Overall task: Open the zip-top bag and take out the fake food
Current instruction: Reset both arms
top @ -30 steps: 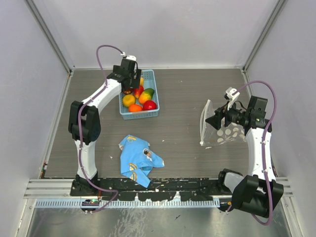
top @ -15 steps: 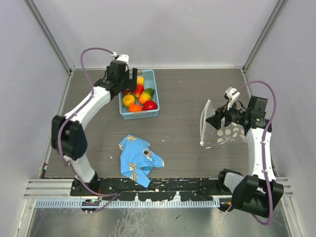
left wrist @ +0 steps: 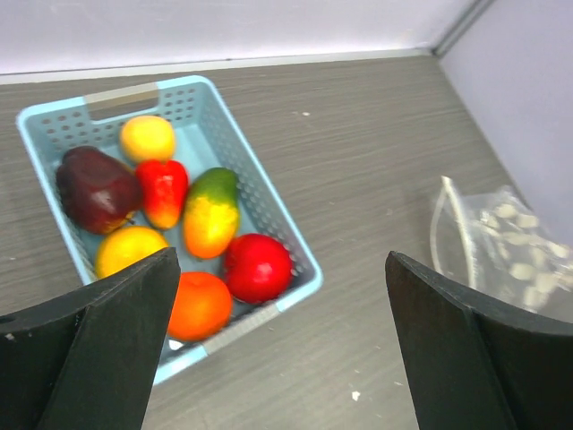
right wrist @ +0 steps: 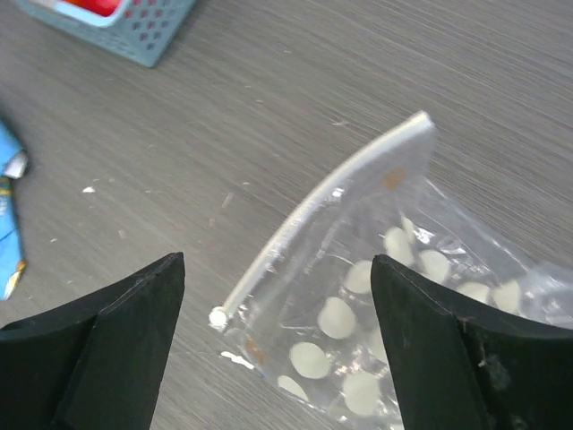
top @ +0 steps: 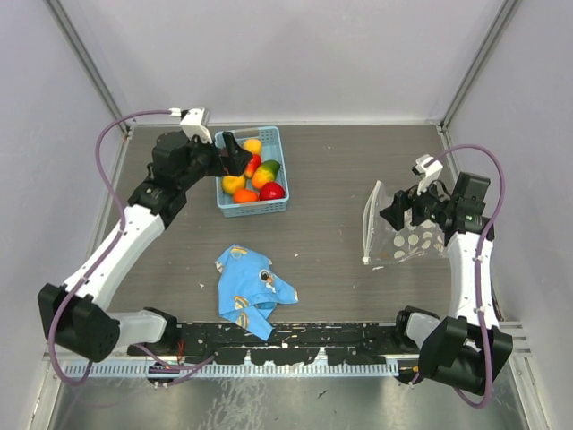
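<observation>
The zip-top bag (top: 394,235) lies on the table at the right, clear with white discs inside and a white zip strip; it shows close in the right wrist view (right wrist: 376,305) and at the right edge of the left wrist view (left wrist: 501,251). It looks flat but not empty. The fake food (top: 252,176) sits in the light blue basket (top: 253,208); several pieces show in the left wrist view (left wrist: 210,215). My left gripper (top: 235,158) is open and empty over the basket's left side. My right gripper (top: 394,211) is open and empty above the bag.
A blue cartoon-print cloth (top: 252,288) lies crumpled at the front centre, its edge in the right wrist view (right wrist: 7,224). Grey walls enclose the table at the back and both sides. A metal rail runs along the front edge.
My left arm has swung back to the left and raised its elbow, the gripper drawing off the basket's top. The right gripper has shifted slightly above the bag.
</observation>
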Robot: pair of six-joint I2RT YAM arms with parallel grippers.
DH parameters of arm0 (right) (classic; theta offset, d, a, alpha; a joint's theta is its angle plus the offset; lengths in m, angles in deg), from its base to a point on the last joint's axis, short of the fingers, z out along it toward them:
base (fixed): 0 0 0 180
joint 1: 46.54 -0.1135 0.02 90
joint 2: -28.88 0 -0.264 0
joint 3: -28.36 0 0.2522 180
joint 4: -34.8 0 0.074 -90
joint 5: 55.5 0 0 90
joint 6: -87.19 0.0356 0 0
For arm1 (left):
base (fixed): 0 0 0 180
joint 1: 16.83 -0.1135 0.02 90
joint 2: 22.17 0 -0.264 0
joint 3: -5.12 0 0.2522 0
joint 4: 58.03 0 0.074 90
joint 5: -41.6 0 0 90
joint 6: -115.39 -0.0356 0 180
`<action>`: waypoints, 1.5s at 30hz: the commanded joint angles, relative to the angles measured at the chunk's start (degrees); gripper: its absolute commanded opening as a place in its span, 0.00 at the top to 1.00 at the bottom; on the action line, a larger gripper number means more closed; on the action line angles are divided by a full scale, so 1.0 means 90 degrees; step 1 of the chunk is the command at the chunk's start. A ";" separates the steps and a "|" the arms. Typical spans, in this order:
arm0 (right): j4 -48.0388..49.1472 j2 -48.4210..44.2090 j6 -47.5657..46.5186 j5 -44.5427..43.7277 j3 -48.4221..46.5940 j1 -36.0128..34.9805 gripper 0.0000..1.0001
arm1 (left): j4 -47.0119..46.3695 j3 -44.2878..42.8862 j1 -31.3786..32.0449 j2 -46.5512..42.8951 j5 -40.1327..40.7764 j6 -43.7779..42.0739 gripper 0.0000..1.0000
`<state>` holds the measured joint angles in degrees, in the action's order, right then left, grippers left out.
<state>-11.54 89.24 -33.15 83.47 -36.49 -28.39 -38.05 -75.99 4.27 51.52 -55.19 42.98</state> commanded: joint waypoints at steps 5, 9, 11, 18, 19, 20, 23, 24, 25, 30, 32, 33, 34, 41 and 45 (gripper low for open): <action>0.0501 0.0275 0.1249 -0.0573 -0.0421 0.0959 0.00 | 0.0007 0.0419 -0.0086 -0.1340 -0.1127 0.0555 0.02; 0.0193 0.0642 0.1493 0.0084 -0.0994 0.1491 0.00 | 0.0507 0.0391 -0.0099 -0.1795 -0.1280 0.0583 0.02; 0.0118 0.0628 0.1462 0.0078 -0.1329 0.1564 0.00 | 0.0775 0.0321 -0.0098 -0.1980 -0.1307 0.0590 0.02; 0.0627 0.0127 0.1769 -0.0460 -0.2460 0.1564 0.00 | 0.1780 -0.0251 -0.0117 -0.2350 -0.1172 0.0475 0.02; 0.0696 0.0083 0.1900 -0.0431 -0.2629 0.1565 0.00 | 0.1928 -0.0400 -0.0127 -0.2356 -0.1170 0.0457 0.02; 0.0713 0.0057 0.1931 -0.0331 -0.2809 0.1551 0.00 | 0.2083 -0.0542 -0.0127 -0.2350 -0.1170 0.0436 0.02; 0.0600 0.0020 0.2055 0.0267 -0.3368 0.1536 0.00 | 0.2388 -0.0862 -0.0122 -0.2354 -0.1130 0.0306 0.02; 0.0560 0.0005 0.2139 0.0473 -0.3498 0.1521 0.00 | 0.2480 -0.0933 -0.0135 -0.2337 -0.1094 0.0265 0.02; 0.0544 -0.0023 0.2243 0.0654 -0.3580 0.1505 0.00 | 0.2559 -0.0988 -0.0140 -0.2332 -0.1072 0.0255 0.02; 0.0410 -0.0185 0.2665 0.0865 -0.3696 0.1461 0.00 | 0.2546 -0.1041 -0.0157 -0.2374 -0.1379 0.0455 0.02; 0.0294 -0.0165 0.2817 0.0730 -0.3753 0.1462 0.00 | 0.2532 -0.1061 -0.0162 -0.2380 -0.1480 0.0520 0.02; 0.0294 -0.0154 0.2962 0.0611 -0.3765 0.1460 0.00 | 0.2523 -0.1061 -0.0165 -0.2398 -0.1498 0.0561 0.02; 0.0332 -0.0151 0.3119 0.0479 -0.3765 0.1467 0.00 | 0.2514 -0.1056 -0.0166 -0.2413 -0.1501 0.0594 0.02; 0.0644 -0.0217 0.3507 0.0304 -0.3421 0.1599 0.00 | 0.2460 -0.0812 -0.0167 -0.2595 -0.1454 0.0713 0.02; 0.0799 -0.0300 0.3515 0.0289 -0.3111 0.1722 0.00 | 0.2571 -0.0769 -0.0167 -0.2533 -0.1404 0.0578 0.02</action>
<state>-7.69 87.93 -3.60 86.60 -66.24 -13.94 -14.40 -83.07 3.14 29.03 -67.26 48.73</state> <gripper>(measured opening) 0.998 0.981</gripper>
